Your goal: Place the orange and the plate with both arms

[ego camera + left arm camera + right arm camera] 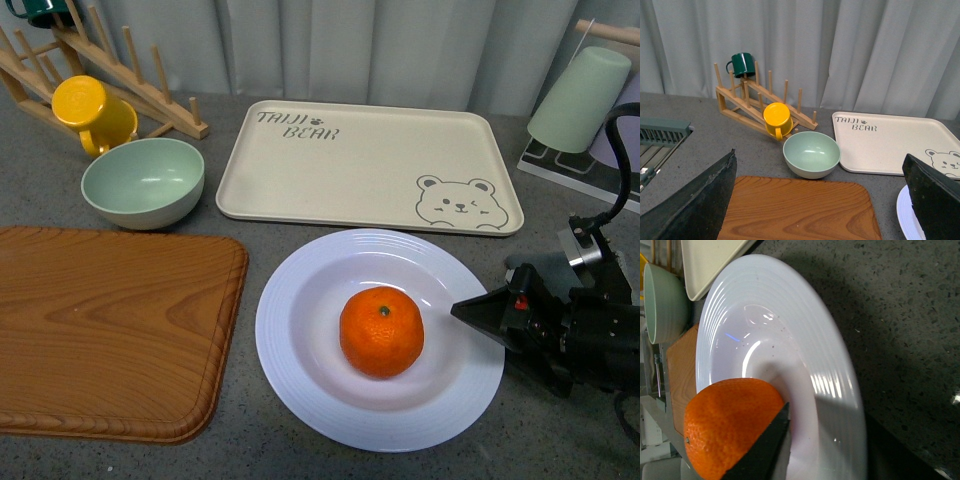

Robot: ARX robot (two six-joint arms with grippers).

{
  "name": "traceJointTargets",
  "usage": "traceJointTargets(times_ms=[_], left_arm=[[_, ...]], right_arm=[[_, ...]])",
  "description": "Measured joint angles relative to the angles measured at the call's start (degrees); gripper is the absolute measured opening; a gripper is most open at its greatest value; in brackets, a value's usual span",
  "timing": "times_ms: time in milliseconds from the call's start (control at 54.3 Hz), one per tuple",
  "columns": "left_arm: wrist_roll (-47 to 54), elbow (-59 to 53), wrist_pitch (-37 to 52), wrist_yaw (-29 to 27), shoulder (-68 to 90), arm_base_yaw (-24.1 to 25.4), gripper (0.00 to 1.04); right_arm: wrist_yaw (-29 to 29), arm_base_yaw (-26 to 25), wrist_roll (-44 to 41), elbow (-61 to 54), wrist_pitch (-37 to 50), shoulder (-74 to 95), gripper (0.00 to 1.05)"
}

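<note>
The orange (381, 331) sits in the middle of the white plate (300, 350), which lies on the grey counter in front of the beige tray. My right gripper (470, 312) comes in from the right and is closing on the plate's right rim, one finger over the rim close to the orange. In the right wrist view the orange (730, 425) and the plate (770, 335) fill the frame, with the upper finger (765, 450) beside the fruit. My left gripper (820, 200) is open, out of the front view, above the wooden board (800, 210). The plate's edge (905, 215) shows there.
A wooden board (100, 330) lies left of the plate. A pale green bowl (143, 182), a yellow mug (92, 113) and a wooden rack (110, 60) stand at the back left. A beige bear tray (340, 170) lies behind the plate. A green cup (580, 100) stands at back right.
</note>
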Motion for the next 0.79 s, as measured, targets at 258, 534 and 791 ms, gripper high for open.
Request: traceJointTargets(times_ms=[258, 534, 791], left_arm=[[0.0, 0.0, 0.0, 0.0, 0.0, 0.0, 0.98], [0.0, 0.0, 0.0, 0.0, 0.0, 0.0, 0.98], [0.0, 0.0, 0.0, 0.0, 0.0, 0.0, 0.98]], right_arm=[[-4.1, -0.5, 1.6, 0.4, 0.6, 0.9, 0.03], [-4.8, -0.5, 2.6, 0.4, 1.7, 0.7, 0.03], [-5.4, -0.6, 4.0, -1.8, 3.9, -4.4, 0.02]])
